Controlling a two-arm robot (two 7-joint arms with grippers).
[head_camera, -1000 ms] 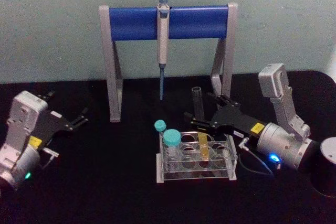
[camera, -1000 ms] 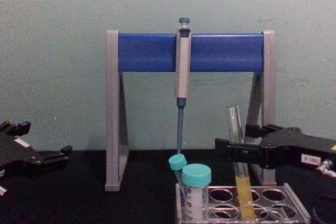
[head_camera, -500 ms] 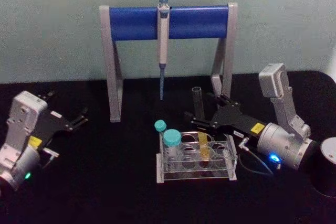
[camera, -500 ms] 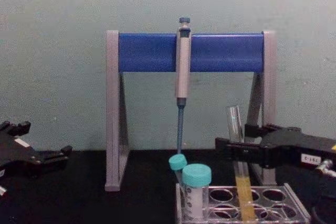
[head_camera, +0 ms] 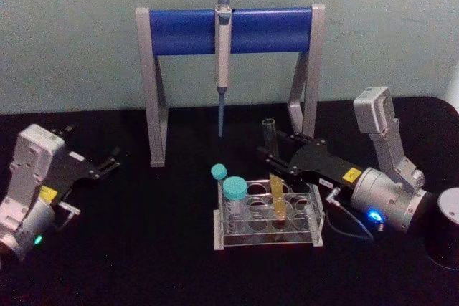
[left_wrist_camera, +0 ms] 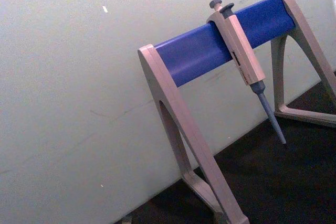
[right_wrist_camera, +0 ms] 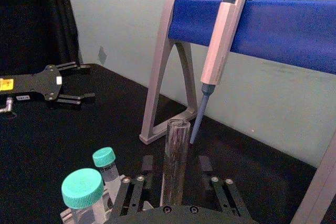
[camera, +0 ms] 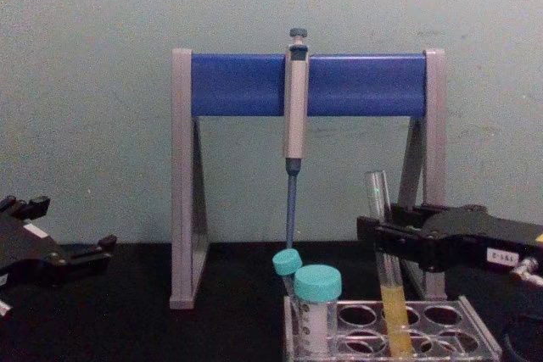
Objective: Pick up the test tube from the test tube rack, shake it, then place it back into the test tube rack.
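Note:
The test tube (head_camera: 271,141), thin clear glass with yellow liquid low down, stands upright in a middle hole of the clear test tube rack (head_camera: 267,238). My right gripper (head_camera: 274,147) reaches in from the right and is closing, one finger on each side of the tube's upper part. In the right wrist view the test tube (right_wrist_camera: 176,161) rises between the fingers with a gap on both sides. The chest view shows the test tube (camera: 394,320) seated in the rack (camera: 441,315), right gripper (camera: 373,235) at mid-height. My left gripper (head_camera: 111,161) rests open at far left.
Two teal-capped tubes (head_camera: 234,190) stand at the rack's left end. Behind the rack is a grey-legged stand with a blue crossbar (head_camera: 186,31), and a grey pipette (head_camera: 223,48) hangs from it. A dark cylinder (head_camera: 445,227) sits at the far right.
The right gripper's fingers have begun to close in on the test tube. The tube stays upright in the rack. The left arm has not moved.

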